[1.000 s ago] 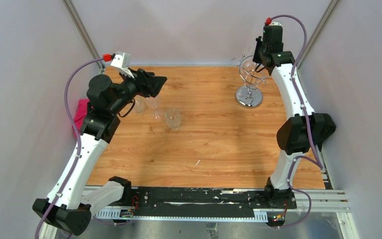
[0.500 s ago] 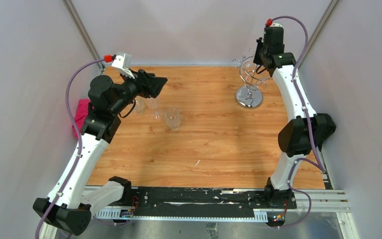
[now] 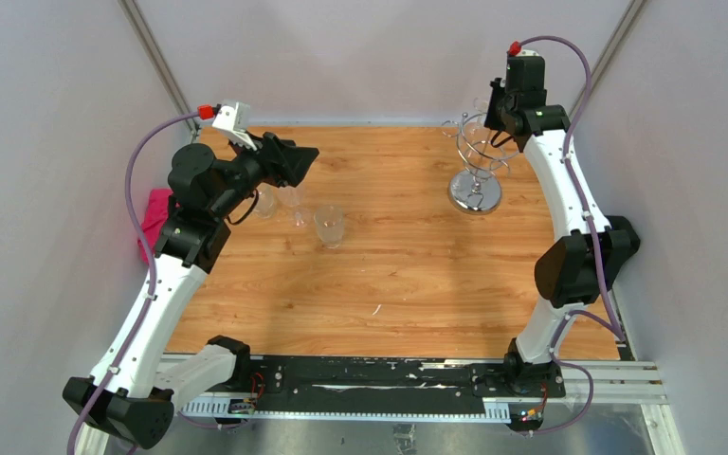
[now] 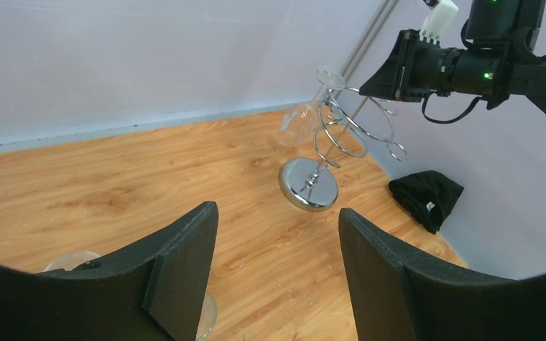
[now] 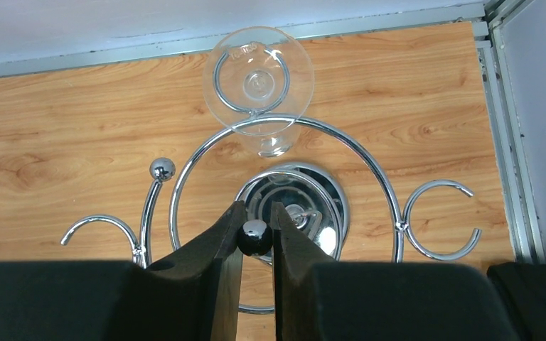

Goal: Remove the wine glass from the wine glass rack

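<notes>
The wine glass rack (image 3: 475,180) is a chrome wire stand at the back right of the table, with a round mirrored base (image 5: 291,202). One clear wine glass (image 5: 259,82) hangs upside down from a hook on its far side; it also shows in the left wrist view (image 4: 300,122). My right gripper (image 5: 256,213) is above the rack and shut on the ball (image 5: 256,236) at the top of the central rod. The rack (image 4: 341,135) leans slightly. My left gripper (image 3: 299,161) is open and empty, held above the table at the back left, far from the rack.
Three clear glasses stand on the table under and beside my left arm, one of them apart (image 3: 329,226). A pink object (image 3: 156,210) lies at the left edge. A black cloth (image 4: 426,199) lies off the table to the right of the rack. Walls are close behind.
My right wrist has shifted slightly toward the front of the table with the rack's top held in it, and the right elbow has dropped. The left arm has not moved.
</notes>
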You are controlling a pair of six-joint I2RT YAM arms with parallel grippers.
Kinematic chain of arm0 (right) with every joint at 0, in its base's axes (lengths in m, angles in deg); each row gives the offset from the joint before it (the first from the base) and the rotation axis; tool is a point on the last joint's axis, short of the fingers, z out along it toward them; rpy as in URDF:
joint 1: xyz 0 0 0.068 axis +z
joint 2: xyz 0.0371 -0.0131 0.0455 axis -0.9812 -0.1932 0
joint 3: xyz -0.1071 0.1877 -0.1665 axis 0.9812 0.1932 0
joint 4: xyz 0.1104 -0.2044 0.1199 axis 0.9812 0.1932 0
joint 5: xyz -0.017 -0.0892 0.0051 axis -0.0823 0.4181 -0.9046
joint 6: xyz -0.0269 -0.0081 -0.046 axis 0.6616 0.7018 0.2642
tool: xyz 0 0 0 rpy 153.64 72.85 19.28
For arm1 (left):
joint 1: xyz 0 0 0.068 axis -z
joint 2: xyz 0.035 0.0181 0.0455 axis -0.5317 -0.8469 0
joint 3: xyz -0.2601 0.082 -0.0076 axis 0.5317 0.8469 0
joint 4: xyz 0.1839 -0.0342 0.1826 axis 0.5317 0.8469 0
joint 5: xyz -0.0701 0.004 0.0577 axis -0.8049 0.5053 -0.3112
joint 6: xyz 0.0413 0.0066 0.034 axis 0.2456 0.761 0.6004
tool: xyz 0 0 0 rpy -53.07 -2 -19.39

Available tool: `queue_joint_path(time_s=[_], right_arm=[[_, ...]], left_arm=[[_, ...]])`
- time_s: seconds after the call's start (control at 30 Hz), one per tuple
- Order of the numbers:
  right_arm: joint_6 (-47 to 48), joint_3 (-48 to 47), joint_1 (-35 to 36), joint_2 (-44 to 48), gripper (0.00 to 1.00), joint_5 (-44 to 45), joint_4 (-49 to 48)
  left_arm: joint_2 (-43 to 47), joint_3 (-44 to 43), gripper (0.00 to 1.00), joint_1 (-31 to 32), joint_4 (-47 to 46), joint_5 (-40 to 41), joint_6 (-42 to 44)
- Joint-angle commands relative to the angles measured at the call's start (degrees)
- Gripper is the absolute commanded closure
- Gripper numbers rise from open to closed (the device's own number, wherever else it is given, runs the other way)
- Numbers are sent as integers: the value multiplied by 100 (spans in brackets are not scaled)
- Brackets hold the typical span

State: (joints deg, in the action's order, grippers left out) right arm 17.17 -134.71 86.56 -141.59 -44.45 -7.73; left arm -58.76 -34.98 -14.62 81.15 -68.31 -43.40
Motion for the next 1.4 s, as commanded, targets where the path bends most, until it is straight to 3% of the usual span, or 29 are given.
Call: queue_joint_path(time_s=[0.0,0.63,1.37], right_arm=[[-88,169,-61,660,100,-206,-401],[-62,1488,79,2002,100,-1107,-613],[514,2700,1668,3322,100,-799,-278]], left_arm=[[100,40,32,43,-134,39,-24],[-48,100,32,43,-316,-148,-211],[-296,208,33,43,-504,-470,-431]])
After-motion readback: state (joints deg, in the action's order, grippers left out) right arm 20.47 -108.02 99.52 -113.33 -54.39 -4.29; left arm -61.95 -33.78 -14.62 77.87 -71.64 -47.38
